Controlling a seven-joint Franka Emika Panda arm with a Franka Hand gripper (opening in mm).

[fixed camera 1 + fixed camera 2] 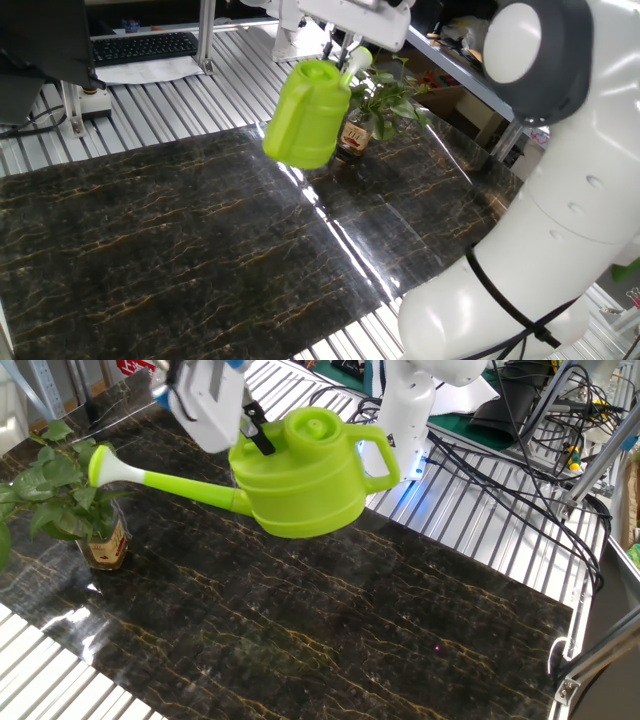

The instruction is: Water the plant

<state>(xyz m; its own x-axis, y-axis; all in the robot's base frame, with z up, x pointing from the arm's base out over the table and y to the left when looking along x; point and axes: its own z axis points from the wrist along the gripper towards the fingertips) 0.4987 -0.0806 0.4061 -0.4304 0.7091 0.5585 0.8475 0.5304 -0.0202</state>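
Note:
The plant (pixel 388 98) is a small leafy vine in a brown glass jar (pixel 353 136) at the far edge of the black marble top. In the other fixed view the plant (pixel 55 488) and its jar (pixel 106 546) stand at the left. My gripper (pixel 254 433) is shut on the top of the lime-green watering can (pixel 305 482) and holds it in the air. The spout's head (pixel 100 463) reaches the plant's right-hand leaves, a little above them. In one fixed view the can (pixel 305 112) hangs under the gripper (pixel 340 50), just left of the plant.
The black marble top (pixel 180 230) lies on a slatted metal table. A keyboard (pixel 140 45) sits at the back left. My arm's white base (pixel 410 405) and a tangle of cables (pixel 520 450) are at the right in the other fixed view.

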